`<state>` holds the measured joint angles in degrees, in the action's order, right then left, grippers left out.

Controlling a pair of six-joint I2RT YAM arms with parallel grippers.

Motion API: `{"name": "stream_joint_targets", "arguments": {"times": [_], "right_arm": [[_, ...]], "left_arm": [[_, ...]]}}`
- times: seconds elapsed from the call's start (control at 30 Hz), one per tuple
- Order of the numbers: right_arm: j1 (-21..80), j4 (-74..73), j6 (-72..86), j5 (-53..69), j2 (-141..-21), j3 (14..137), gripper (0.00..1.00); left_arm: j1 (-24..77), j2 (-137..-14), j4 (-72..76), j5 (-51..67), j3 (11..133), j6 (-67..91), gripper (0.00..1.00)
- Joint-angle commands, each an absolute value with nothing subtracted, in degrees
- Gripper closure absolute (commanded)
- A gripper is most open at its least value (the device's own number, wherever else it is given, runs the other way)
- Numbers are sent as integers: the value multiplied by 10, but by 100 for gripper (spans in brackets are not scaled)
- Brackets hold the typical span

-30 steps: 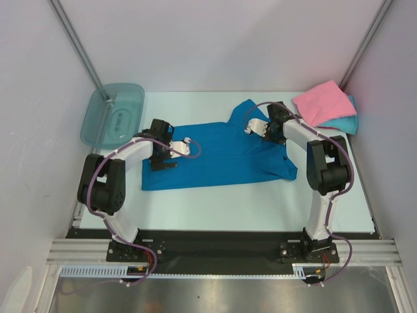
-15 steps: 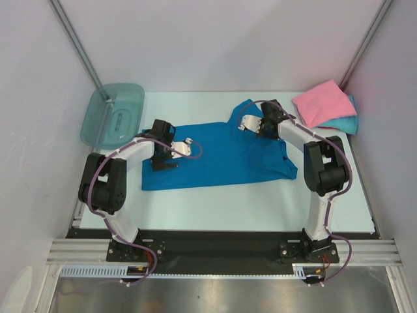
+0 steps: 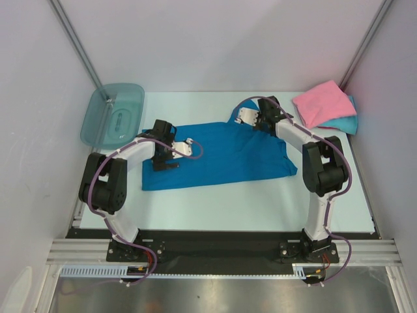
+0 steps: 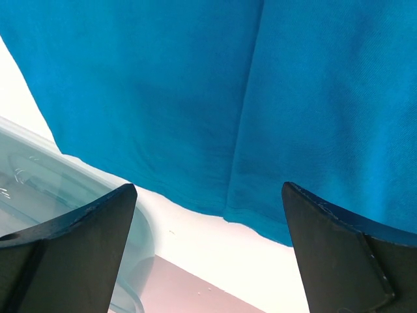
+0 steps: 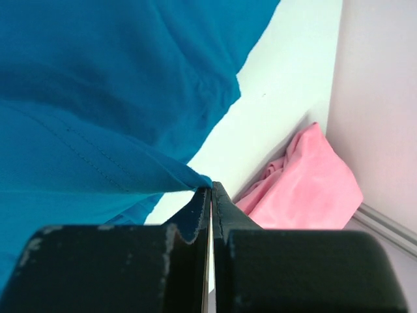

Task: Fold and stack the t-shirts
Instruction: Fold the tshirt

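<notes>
Counter [image 3: 215, 202] carries everything: the blue shirt [image 3: 221, 153] lies across its middle, and it is the one I am folding. The pink shirt [image 3: 320, 101] is already folded on the turquoise shirt [image 3: 346, 123] in the far right corner, well apart from it. The bin [image 3: 111, 120] sits at the far left, just beyond the blue shirt's left edge.

My right pincer [image 3: 242, 116] is closed on a ridge of blue cloth at the shirt's far right corner, about where a sleeve would be. The wrist view shows the fabric [image 5: 98, 98] nipped tight between my fingers [image 5: 210, 189], with the pink shirt [image 5: 306, 182] behind. My left pincer [image 3: 187, 145] hangs wide open over the shirt's left half, gripping nothing (blue cloth [image 4: 163, 98] and the bin's rim [image 4: 39, 189] show below it).

So I judge the shirt is already folded in half lengthwise, and I am straightening its upper layer. Next I should lay the pinched corner flat without dragging the rest along. My left pincer could pin or take the near edge.

Since a second ago my right pincer has travelled away from me and leftward with its cloth. My left arm has hardly stirred.
</notes>
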<state>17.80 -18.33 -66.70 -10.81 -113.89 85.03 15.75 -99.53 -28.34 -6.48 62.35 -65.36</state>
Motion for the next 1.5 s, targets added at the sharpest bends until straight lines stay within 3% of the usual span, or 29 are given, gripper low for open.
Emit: {"name": "stream_joint_targets", "arguments": {"times": [0.0, 0.17, 0.2, 0.27, 0.3, 0.4, 0.43, 0.53, 0.87, 1.17, 1.47], "right_arm": [[181, -148, -671, -126, -1121, 875, 100], [181, -149, -675, -132, -1129, 867, 100], [182, -149, -677, -136, -1133, 863, 95], [184, -151, -683, -149, -1142, 860, 69], [184, -149, -684, -155, -1144, 857, 46], [185, -160, -683, -156, -1144, 858, 23], [185, -163, -681, -155, -1143, 860, 21], [186, -181, -665, -146, -1141, 881, 20], [238, -388, -472, -21, -1218, 1046, 46], [286, -474, -404, 26, -1279, 1121, 48], [291, -459, -393, -20, -1268, 1075, 53]], "left_arm": [[163, -1000, -275, -65, 633, -642, 0], [164, -1003, -275, -66, 634, -642, 0], [164, -1003, -275, -66, 635, -643, 0], [164, -1003, -275, -67, 635, -643, 0], [164, -1003, -275, -67, 635, -644, 0], [165, -1004, -275, -67, 637, -644, 0], [165, -1004, -275, -67, 637, -644, 0], [166, -1004, -275, -67, 636, -643, 0], [168, -1000, -242, -107, 634, -630, 0], [168, -967, -218, -144, 607, -601, 0], [165, -945, -205, -140, 564, -609, 0]]}}
